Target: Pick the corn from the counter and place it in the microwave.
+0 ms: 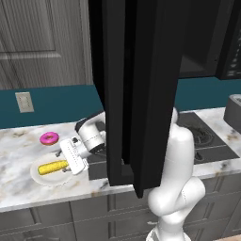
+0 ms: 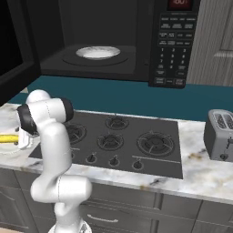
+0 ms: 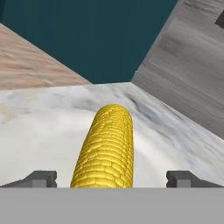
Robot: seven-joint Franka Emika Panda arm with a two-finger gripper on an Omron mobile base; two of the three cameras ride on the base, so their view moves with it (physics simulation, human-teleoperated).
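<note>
Between the 2 wide-apart tips of the pincer (image 3: 111, 179) lies the corn (image 3: 106, 148). It points straight away from the hand.

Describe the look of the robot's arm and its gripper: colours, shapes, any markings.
The arm is glossy white, built of rounded, bulbous segments with dark bands at the joints. The gripper has a white, boxy body with a row of small dark dots along one face, behind a dark-and-white cylindrical wrist. Its fingertips are small, dark grey and blocky. No loose cables show.

Arm (image 1: 176, 160) bent low left; gripper (image 3: 112, 178) jaws wide apart.
</note>
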